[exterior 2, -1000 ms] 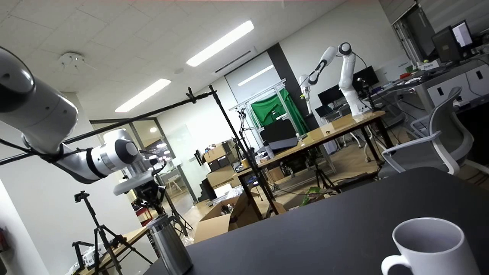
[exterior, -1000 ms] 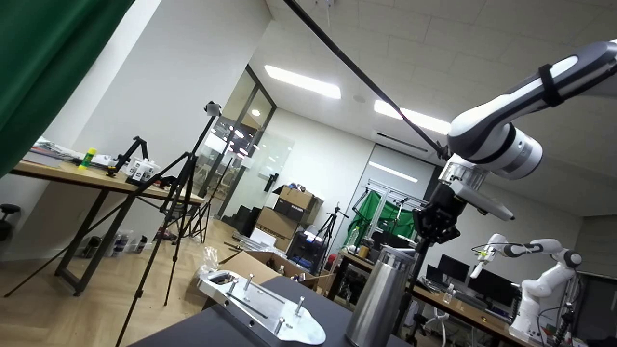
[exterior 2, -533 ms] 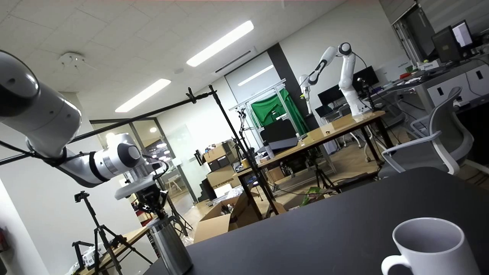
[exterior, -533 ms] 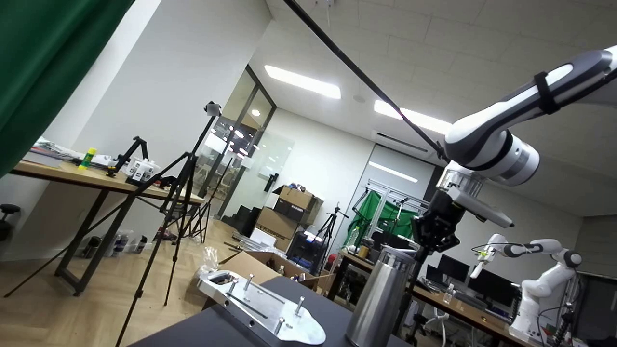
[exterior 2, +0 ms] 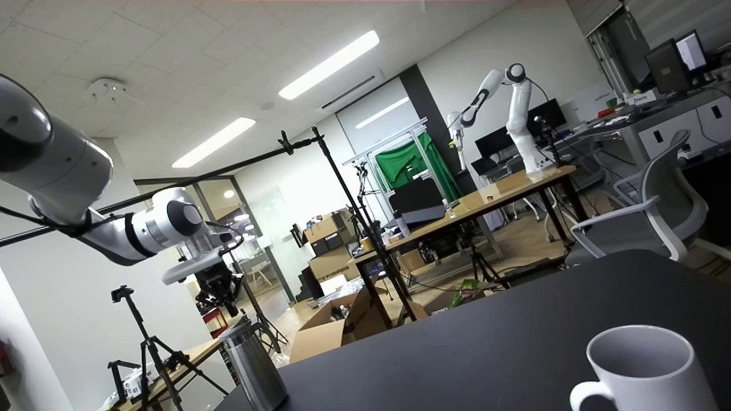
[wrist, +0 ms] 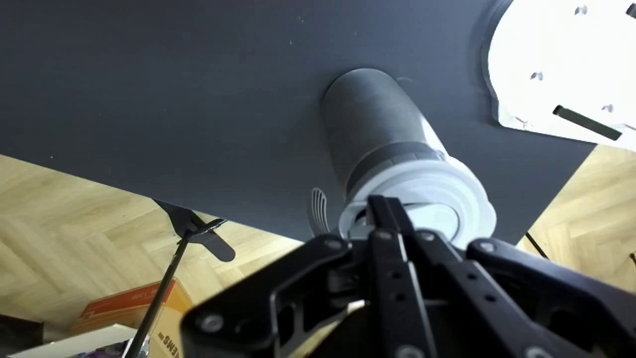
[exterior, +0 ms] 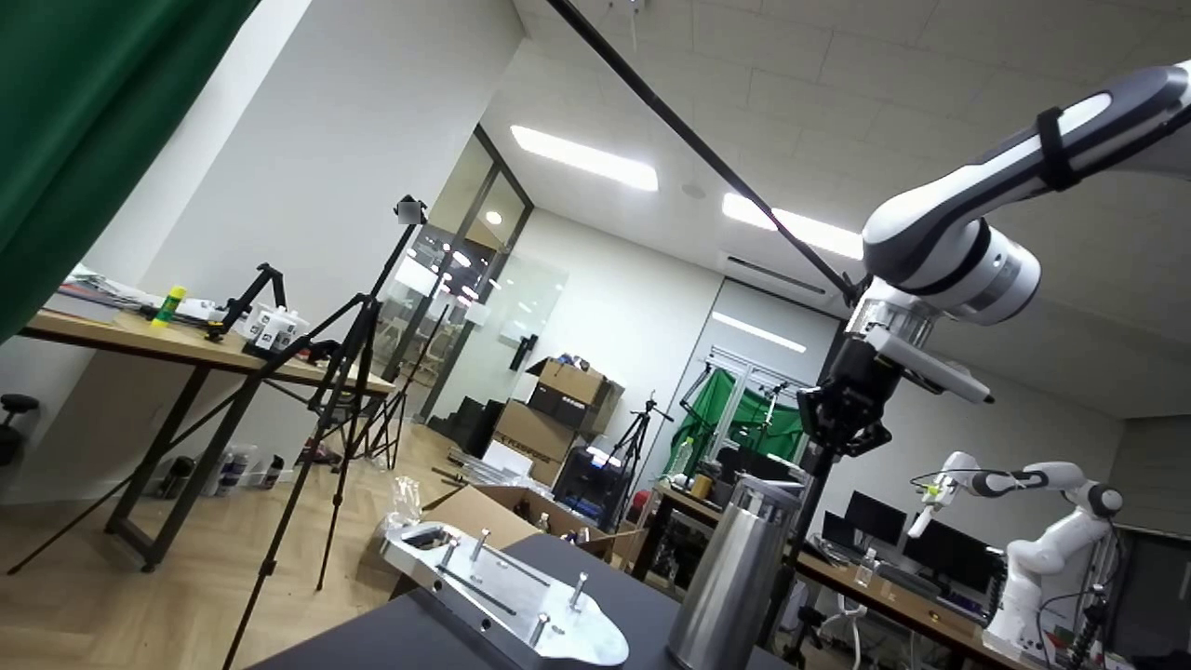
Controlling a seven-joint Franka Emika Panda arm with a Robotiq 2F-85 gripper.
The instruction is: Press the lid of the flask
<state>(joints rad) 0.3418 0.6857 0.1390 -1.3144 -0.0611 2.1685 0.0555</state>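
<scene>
In an exterior view the arm [exterior: 986, 200] reaches in from the upper right and slopes down leftward, a black strap [exterior: 1056, 149] wrapped around it. The white wrist [exterior: 1005, 279] is bent, so the flange [exterior: 893, 314] points downward, and a pale, flat housing [exterior: 930, 366] juts out beside it. The black tool [wrist: 389, 211] hangs below, leaning. In the wrist view its two fingers [wrist: 378, 214] are drawn together, tips side by side (the linkages [wrist: 243, 296] splay wide to left and right). In an exterior view a thick, rounded link [exterior 2: 54, 165] enters from the left edge.
</scene>
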